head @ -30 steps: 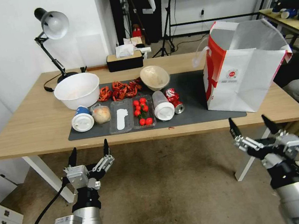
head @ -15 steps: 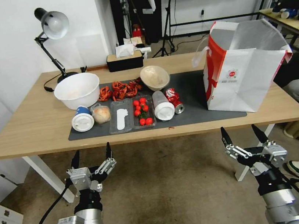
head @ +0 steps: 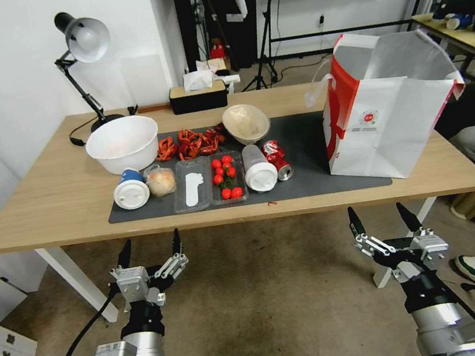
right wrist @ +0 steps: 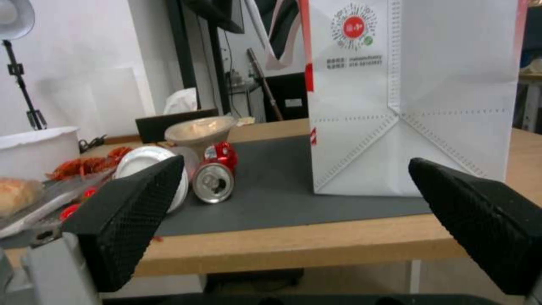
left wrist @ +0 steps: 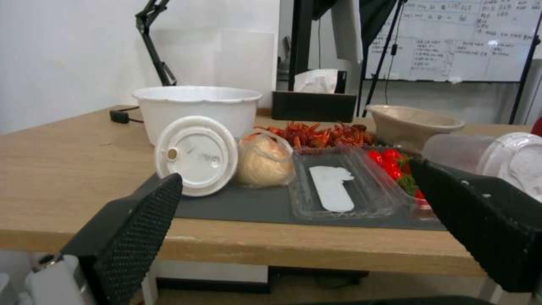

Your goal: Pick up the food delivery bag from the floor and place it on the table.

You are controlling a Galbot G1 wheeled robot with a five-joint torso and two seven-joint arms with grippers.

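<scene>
Already the bag stood upright on the surface, its base partly on the mat. Your left end effector and right end effector hung below the near edge, both spread apart and empty. You would judge it light, thin and crushable; take it by the handles.

The wooden table has a dark mat in the middle. The big white bag stands at 3 o'clock, partly on the mat. A lamp stands at 10 o'clock, a tissue box at 12.
</scene>
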